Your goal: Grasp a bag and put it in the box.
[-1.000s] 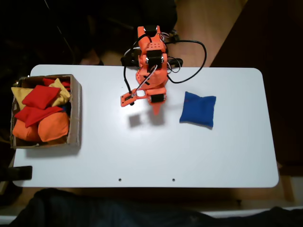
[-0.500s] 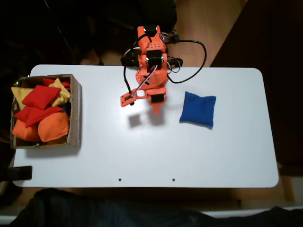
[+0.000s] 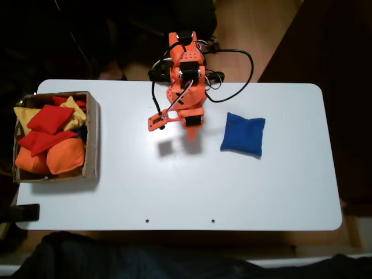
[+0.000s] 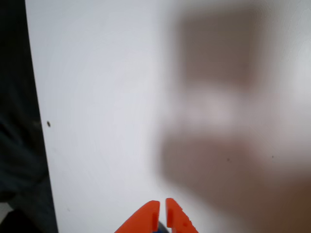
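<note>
The tool (image 4: 162, 213) sits with its two orange fingers pressed almost together, only a thin slit between the tips, and nothing gripped. Below it in the wrist view there's bare white worktop (image 4: 107, 97) with a blurred shadow across it. In the fixed view the tool (image 3: 191, 135) points down the worktop (image 3: 186, 186) from the orange arm (image 3: 186, 81), which stands at the far edge with black cables looping out at its sides. The blue bag (image 3: 243, 134) lies flat just to the right of the tool in that view, apart from it, nothing between them. Well off to the left, at the worktop's left end, the cardboard box (image 3: 93, 139) holds red, orange and yellow beanbags (image 3: 51, 139).
</note>
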